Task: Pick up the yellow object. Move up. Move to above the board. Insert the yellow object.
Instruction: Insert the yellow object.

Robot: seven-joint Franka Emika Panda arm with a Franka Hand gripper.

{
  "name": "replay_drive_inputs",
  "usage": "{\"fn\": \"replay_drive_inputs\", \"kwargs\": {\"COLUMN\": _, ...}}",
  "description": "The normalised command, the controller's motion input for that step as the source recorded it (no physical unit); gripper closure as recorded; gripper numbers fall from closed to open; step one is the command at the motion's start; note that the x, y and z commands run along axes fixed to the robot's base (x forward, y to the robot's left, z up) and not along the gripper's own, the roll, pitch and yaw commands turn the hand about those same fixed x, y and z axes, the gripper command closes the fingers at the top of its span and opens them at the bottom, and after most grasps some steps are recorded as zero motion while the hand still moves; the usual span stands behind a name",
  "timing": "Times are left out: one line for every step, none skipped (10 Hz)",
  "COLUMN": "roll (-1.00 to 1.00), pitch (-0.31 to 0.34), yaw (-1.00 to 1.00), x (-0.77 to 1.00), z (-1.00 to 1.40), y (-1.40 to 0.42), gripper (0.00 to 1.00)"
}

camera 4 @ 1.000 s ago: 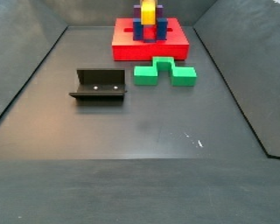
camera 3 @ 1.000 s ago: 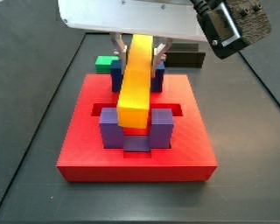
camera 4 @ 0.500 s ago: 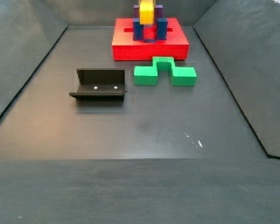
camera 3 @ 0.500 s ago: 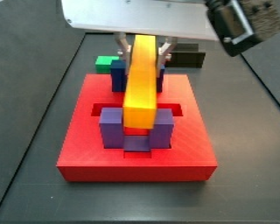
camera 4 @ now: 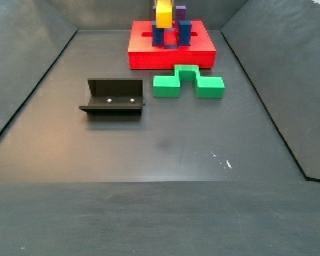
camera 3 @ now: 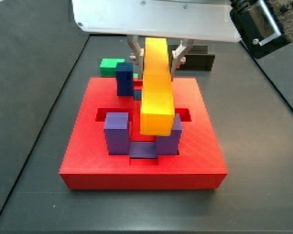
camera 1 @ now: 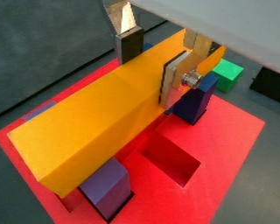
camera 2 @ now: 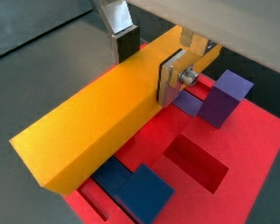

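the gripper (camera 1: 154, 59) hangs over the board (camera 3: 91, 160), its flat silver fingers (camera 1: 178, 77) with dark pads clamped on the middle of the yellow object (camera 1: 101, 112), a smooth, plain yellow-orange bar held above the middle of the board and level. the board is a flat red slab with recessed slots and upright purple posts (camera 3: 117, 138) and blue ones. beyond its far edge lie green blocks (camera 4: 190, 82); the dark l-shaped fixture (camera 4: 112, 97) stands towards the table's right edge.
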Motion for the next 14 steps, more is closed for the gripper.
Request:
{"fn": "replay_drive_inputs", "kwargs": {"roll": 0.02, "pitch": 0.0, "yaw": -0.03, "x": -0.07, "z": 0.0, "y": 0.0, "gripper": 1.0}}
{"fn": "replay_drive_inputs", "kwargs": {"roll": 0.01, "pitch": 0.003, "yaw": -0.04, "x": -0.09, "z": 0.0, "y": 0.0, "gripper": 1.0}}
{"fn": "replay_drive_inputs", "kwargs": {"roll": 0.0, "pitch": 0.0, "yaw": -0.05, "x": -0.13, "z": 0.0, "y": 0.0, "gripper": 1.0}}
{"fn": "replay_drive_inputs", "kwargs": {"roll": 0.0, "pitch": 0.0, "yaw": -0.07, "x": -0.18, "z": 0.0, "y": 0.0, "gripper": 1.0}}
{"fn": "replay_drive_inputs", "kwargs": {"roll": 0.0, "pitch": 0.0, "yaw": -0.04, "x": -0.24, "z": 0.0, "y": 0.0, "gripper": 1.0}}
{"fn": "replay_drive_inputs", "kwargs": {"roll": 0.08, "pitch": 0.0, "yaw": -0.03, "x": -0.27, "z": 0.0, "y": -0.03, "gripper": 1.0}}
{"fn": "replay_drive_inputs", "kwargs": {"roll": 0.06, "pitch": 0.016, "yaw": -0.03, "x": -0.23, "z": 0.0, "y": -0.03, "gripper": 1.0}}
{"fn": "replay_drive_inputs", "kwargs": {"roll": 0.01, "pitch": 0.0, "yaw": 0.0, "x": -0.04, "z": 0.0, "y": -0.06, "gripper": 1.0}}
{"fn": "replay_drive_inputs", "kwargs": {"roll": 0.02, "pitch": 0.0, "yaw": 0.0, "x": 0.07, "z": 0.0, "y": -0.07, "gripper": 1.0}}
{"fn": "replay_drive_inputs", "kwargs": {"roll": 0.04, "pitch": 0.0, "yaw": 0.04, "x": 0.19, "z": 0.0, "y": -0.05, "gripper": 1.0}}
{"fn": "replay_drive_inputs", "kwargs": {"roll": 0.07, "pitch": 0.019, "yaw": 0.12, "x": 0.26, "z": -0.03, "y": -0.04, "gripper": 1.0}}
{"fn": "replay_drive_inputs", "kwargs": {"roll": 0.08, "pitch": 0.034, "yaw": 0.14, "x": 0.29, "z": -0.05, "y": -0.05, "gripper": 1.0}}
{"fn": "replay_drive_inputs", "kwargs": {"roll": 0.1, "pitch": 0.031, "yaw": 0.13, "x": 0.25, "z": -0.08, "y": -0.05, "gripper": 1.0}}
{"fn": "replay_drive_inputs", "kwargs": {"roll": 0.11, "pitch": 0.029, "yaw": 0.1, "x": 0.21, "z": -0.08, "y": -0.04, "gripper": 1.0}}
